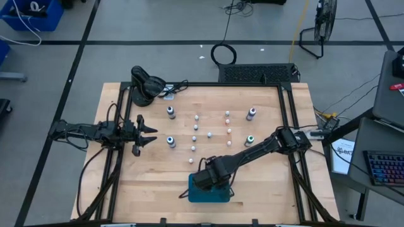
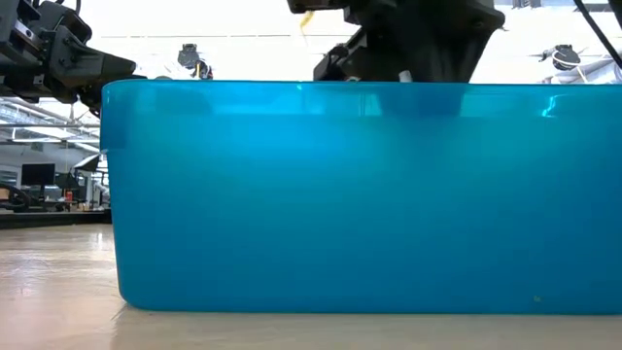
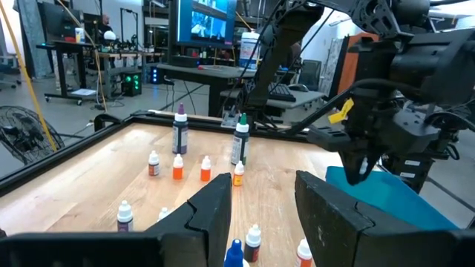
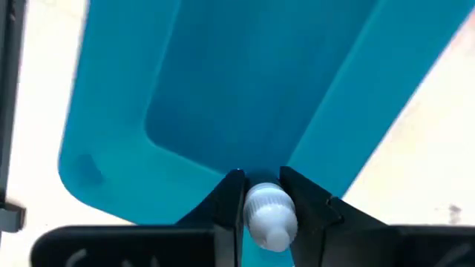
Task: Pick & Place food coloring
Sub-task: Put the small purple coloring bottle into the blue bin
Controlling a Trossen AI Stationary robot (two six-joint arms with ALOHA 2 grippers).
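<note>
We see the right arm stretched across the table, its right gripper (image 4: 261, 194) hanging over the teal tray (image 4: 185, 96) at the near edge — fingers closed on a small white-capped dropper bottle (image 4: 269, 211). The left gripper (image 1: 146, 133) waits spread open at the left side — the other food coloring bottles (image 1: 196, 129) stand mid-table, bare wood around them

In the low view the teal tray (image 2: 340, 194) hides nearly everything behind it from us. Above it, the right gripper (image 4: 261, 194) clamps a small bottle (image 4: 269, 213) whose body we cannot see, only its white top.
</note>
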